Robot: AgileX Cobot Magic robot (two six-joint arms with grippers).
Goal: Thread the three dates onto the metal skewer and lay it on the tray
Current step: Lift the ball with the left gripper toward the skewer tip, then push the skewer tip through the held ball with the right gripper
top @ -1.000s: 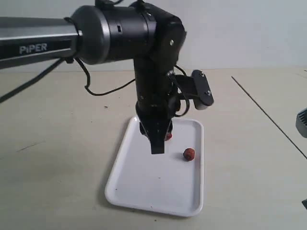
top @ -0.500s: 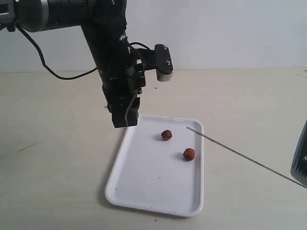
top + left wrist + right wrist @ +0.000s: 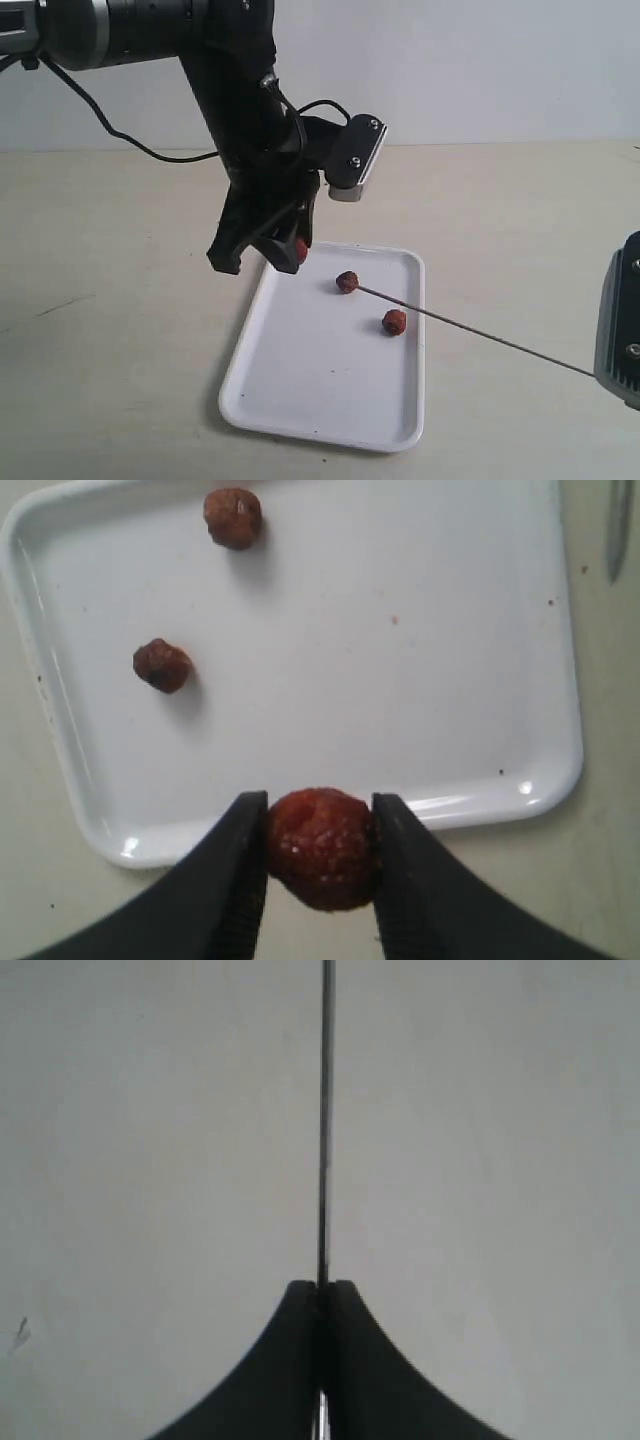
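Left gripper [image 3: 320,815] grasps one date; right gripper [image 3: 322,1288] is clenched on the metal skewer [image 3: 470,330].
The held date [image 3: 320,848], wrinkled and reddish-brown, hangs above the white tray's [image 3: 300,390] left edge. The farther date [image 3: 347,282] lies about midway across the tray and the nearer date [image 3: 395,322] toward its right edge, which the thin grey skewer crosses, its tip at the farther date.
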